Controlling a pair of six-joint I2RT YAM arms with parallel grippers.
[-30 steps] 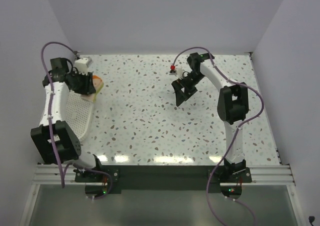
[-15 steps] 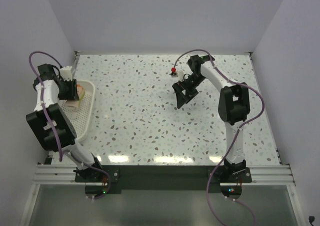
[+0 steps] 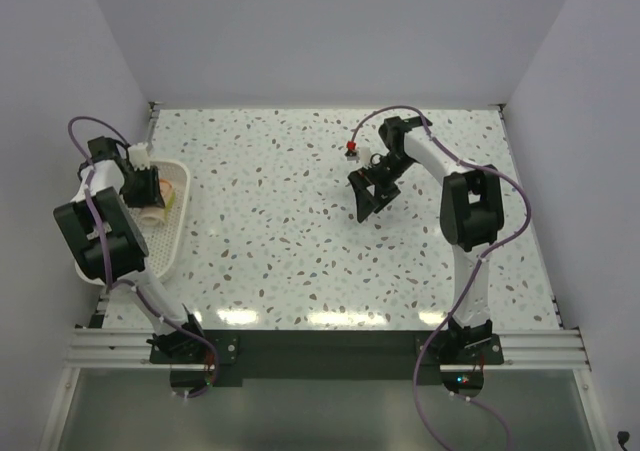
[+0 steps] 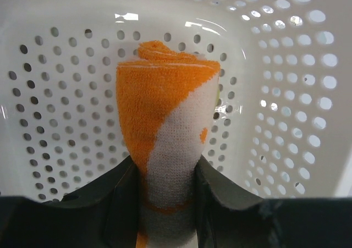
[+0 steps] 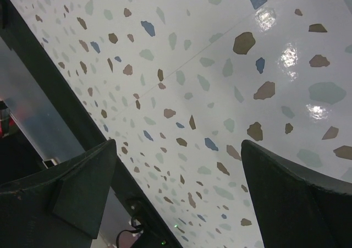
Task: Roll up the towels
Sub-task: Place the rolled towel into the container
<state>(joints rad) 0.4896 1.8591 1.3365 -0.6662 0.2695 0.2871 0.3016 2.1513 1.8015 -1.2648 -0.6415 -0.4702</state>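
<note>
left gripper (image 4: 165,171) — clamped on rolled towel (image 4: 165,94), roll jutting toward 12 o'clock inside basket (image 4: 286,94) | right gripper (image 5: 177,149) — jaws spread over table (image 5: 220,66)

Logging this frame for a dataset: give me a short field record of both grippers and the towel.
left gripper: shut on rolled towel, held inside the basket
right gripper: open, empty, over the table
rolled towel: orange and cream, tightly rolled
basket: white, perforated, at the table's left edge
</note>
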